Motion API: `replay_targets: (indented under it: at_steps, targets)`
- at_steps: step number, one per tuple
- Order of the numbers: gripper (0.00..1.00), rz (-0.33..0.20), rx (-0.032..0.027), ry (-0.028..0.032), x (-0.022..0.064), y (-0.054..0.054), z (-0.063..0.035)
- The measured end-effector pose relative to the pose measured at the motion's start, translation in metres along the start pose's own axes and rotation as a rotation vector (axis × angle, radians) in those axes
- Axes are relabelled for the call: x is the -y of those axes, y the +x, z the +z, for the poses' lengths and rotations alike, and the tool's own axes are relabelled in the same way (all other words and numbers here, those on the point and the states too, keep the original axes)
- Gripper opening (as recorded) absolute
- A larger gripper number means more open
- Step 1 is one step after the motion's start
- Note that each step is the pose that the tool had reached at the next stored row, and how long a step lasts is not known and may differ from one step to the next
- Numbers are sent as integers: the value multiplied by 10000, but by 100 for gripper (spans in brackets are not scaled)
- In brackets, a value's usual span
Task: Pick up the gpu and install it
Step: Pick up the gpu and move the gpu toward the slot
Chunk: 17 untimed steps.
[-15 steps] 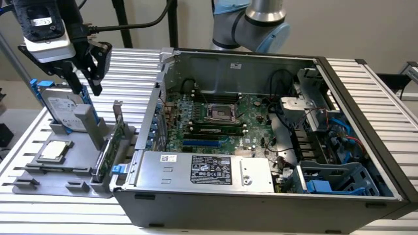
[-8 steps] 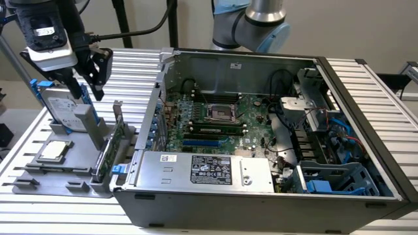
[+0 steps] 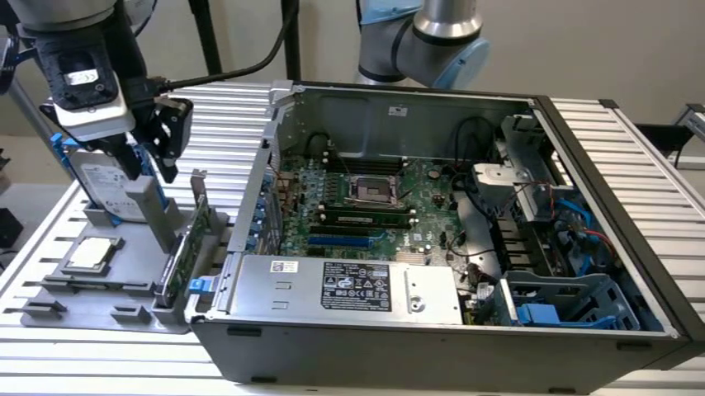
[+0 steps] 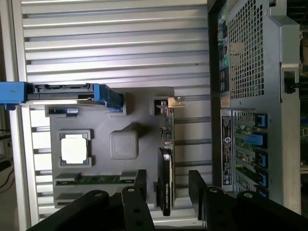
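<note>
The gpu (image 3: 180, 252) stands on its long edge in a slot of the grey holder (image 3: 66, 293), just off the open computer case (image 3: 617, 214) on the exterior view's left. From the wrist it is a thin dark card (image 4: 165, 168), seen edge-on, with its silver bracket (image 4: 169, 102) at one end. My gripper (image 3: 152, 172) hangs open above the holder, higher than the card and not touching it. In the wrist view the gripper (image 4: 168, 188) has one black finger (image 4: 140, 185) on each side of the card's line.
The holder also carries a silver hard drive with blue rails (image 3: 105, 186), a square processor chip (image 3: 91, 254) and a memory stick (image 4: 96, 179). Inside the case lie the motherboard (image 3: 385, 198), a blue slot (image 3: 342, 242) and the power supply (image 3: 342, 285). The table is ribbed metal (image 4: 115, 43).
</note>
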<state>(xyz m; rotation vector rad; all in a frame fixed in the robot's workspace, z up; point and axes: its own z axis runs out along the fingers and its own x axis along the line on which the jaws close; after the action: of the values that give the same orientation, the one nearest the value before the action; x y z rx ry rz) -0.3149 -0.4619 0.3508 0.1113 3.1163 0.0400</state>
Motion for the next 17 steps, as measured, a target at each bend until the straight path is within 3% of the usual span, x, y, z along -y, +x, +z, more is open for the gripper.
replay_targets:
  at_steps: [17]
  targets:
    - [48, 25, 3, -1, 174, -86, 308]
